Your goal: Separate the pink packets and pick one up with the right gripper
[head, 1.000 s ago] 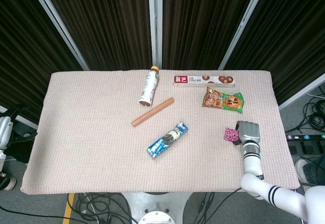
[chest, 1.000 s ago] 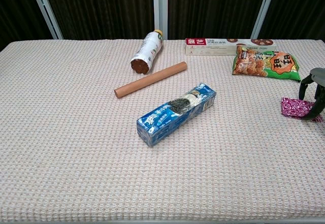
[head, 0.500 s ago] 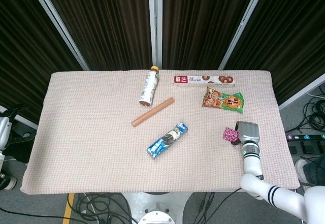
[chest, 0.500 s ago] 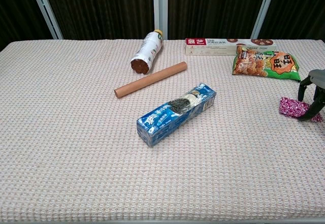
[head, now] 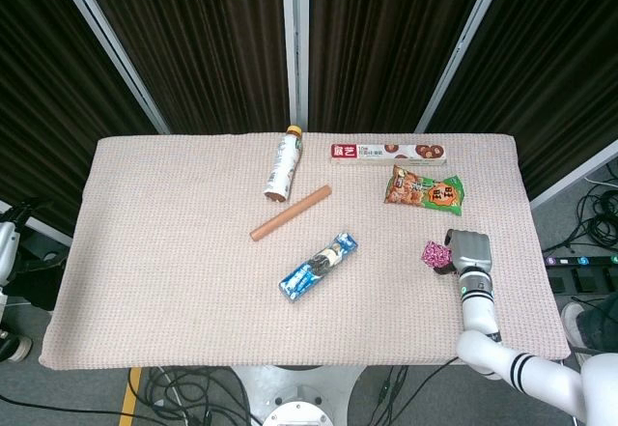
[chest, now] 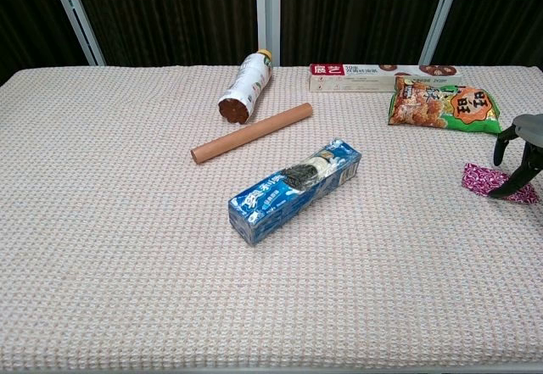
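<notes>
The pink packets (head: 436,253) lie in a small patterned bunch near the right edge of the table, and the chest view shows the pink packets (chest: 484,178) flat on the cloth. My right hand (head: 470,250) is just to their right, palm down. In the chest view my right hand (chest: 521,158) sits at the frame's right edge. One dark finger (chest: 519,181) presses on the right end of the packets, while another hangs apart above them. Nothing is lifted. I cannot see how many packets there are. My left hand is off the table, at the left edge of the head view.
A blue biscuit pack (head: 319,266) lies mid-table, with a brown sausage stick (head: 291,213) and a tipped bottle (head: 282,163) behind it. A long red-and-white box (head: 388,153) and a green snack bag (head: 424,190) lie at the back right. The table's right edge (head: 541,252) is close to my right hand.
The pink packets have slid a little to the left under my right hand's finger, and the hand has shifted slightly with them.
</notes>
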Available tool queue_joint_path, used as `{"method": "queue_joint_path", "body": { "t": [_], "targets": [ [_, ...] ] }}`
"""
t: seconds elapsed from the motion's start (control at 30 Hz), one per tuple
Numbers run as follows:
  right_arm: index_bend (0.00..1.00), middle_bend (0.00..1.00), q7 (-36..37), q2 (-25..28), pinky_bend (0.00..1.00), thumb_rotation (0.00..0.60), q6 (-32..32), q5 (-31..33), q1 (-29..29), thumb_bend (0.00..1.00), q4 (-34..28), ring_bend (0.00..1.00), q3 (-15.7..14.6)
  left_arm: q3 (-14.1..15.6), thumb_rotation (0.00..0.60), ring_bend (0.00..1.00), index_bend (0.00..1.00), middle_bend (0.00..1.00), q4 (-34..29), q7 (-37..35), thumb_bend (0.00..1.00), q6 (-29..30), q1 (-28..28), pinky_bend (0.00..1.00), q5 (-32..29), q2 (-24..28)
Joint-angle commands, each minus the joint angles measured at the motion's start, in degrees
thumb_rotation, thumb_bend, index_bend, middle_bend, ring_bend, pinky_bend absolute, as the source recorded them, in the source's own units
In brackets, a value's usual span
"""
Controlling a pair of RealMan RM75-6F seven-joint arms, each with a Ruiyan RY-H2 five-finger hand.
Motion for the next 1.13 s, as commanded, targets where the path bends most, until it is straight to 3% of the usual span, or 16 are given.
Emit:
{"method": "queue_joint_path", "body": {
  "t": [0.03, 0.2, 0.33, 0.4, 0.43, 0.47, 0.57, 0.63, 0.73, 0.93, 1.13],
  "targets": [
    [0.38, 1.0, 0.6, 2.0, 1.0, 0.464, 2.0, -2.2, -0.1, 0.0, -3.8, 1.0, 0.6, -0.1, 0.6, 0.23, 0.28, 0.29, -0.2, -0.1, 0.0, 0.3, 0.1, 0.26, 0.0, 0.1],
    [0.4, 1.0, 5.8, 5.6, 1.0, 0.436, 8.0, -10.8, -1.4, 0.0, -11.4, 1.0, 2.5, -0.3, 0.6, 0.23, 0.28, 0.29, -0.7, 0.8, 0.0, 0.6, 0.1, 0.26, -0.1, 0.2],
    [0.45, 0.97, 20.3, 6.8, 0.95, 0.417, 16.7, -28.4, -4.7, 0.0, -12.5, 0.95, 3.4, -0.3, 0.6, 0.23, 0.28, 0.29, -1.5, 2.2, 0.0, 0.8, 0.1, 0.26, -0.2, 0.2],
    [0.43, 0.79, 25.7, 7.1, 0.84, 0.416, 19.7, -35.0, -5.7, 0.0, -10.7, 0.72, 2.7, -0.3, 0.6, 0.23, 0.28, 0.29, -1.7, 2.9, 0.0, 1.0, 0.1, 0.26, -0.2, 0.2],
    [0.39, 0.64, 27.8, 7.5, 0.73, 0.418, 21.1, -38.3, -6.3, 0.0, -8.8, 0.54, 1.9, -0.3, 0.6, 0.23, 0.28, 0.29, -1.9, 3.4, 0.0, 1.1, 0.1, 0.26, -0.2, 0.2],
    [0.33, 0.47, 28.3, 7.6, 0.55, 0.418, 21.9, -40.0, -6.8, 0.0, -7.3, 0.33, 1.2, -0.3, 0.6, 0.23, 0.28, 0.29, -2.1, 3.7, 0.0, 1.2, 0.1, 0.26, -0.2, 0.2],
    [0.17, 0.2, 27.2, 8.8, 0.14, 0.401, 22.0, -41.7, -8.2, 0.0, -4.2, 0.06, -0.8, -0.2, 0.6, 0.23, 0.28, 0.29, -3.0, 5.0, 0.0, 1.6, 0.2, 0.26, 0.1, 0.3],
    [0.08, 0.08, 27.5, 10.1, 0.02, 0.399, 21.1, -41.9, -9.5, 0.0, -3.9, 0.0, -2.1, -0.2, 0.6, 0.23, 0.28, 0.29, -4.0, 5.7, 0.0, 1.9, 0.2, 0.26, 0.2, 0.7],
    [0.03, 0.01, 30.1, 11.1, 0.0, 0.386, 22.1, -43.3, -11.8, 0.04, -2.6, 0.0, -3.4, -0.2, 0.6, 0.23, 0.28, 0.29, -5.9, 7.1, 0.0, 2.8, 0.2, 0.26, 0.8, 1.5],
    [0.0, 0.0, 36.5, 10.1, 0.0, 0.319, 27.0, -46.4, -15.5, 0.17, 3.6, 0.0, -3.5, 0.1, 0.6, 0.23, 0.28, 0.29, -9.1, 9.8, 0.0, 3.8, 0.1, 0.26, 2.1, 2.7],
    [0.0, 0.0, 37.3, 10.5, 0.0, 0.317, 25.8, -46.0, -16.4, 0.18, 4.2, 0.0, -2.5, 0.1, 0.6, 0.23, 0.28, 0.29, -10.7, 11.1, 0.0, 3.7, -0.3, 0.26, 2.0, 2.6]
  ]
}}
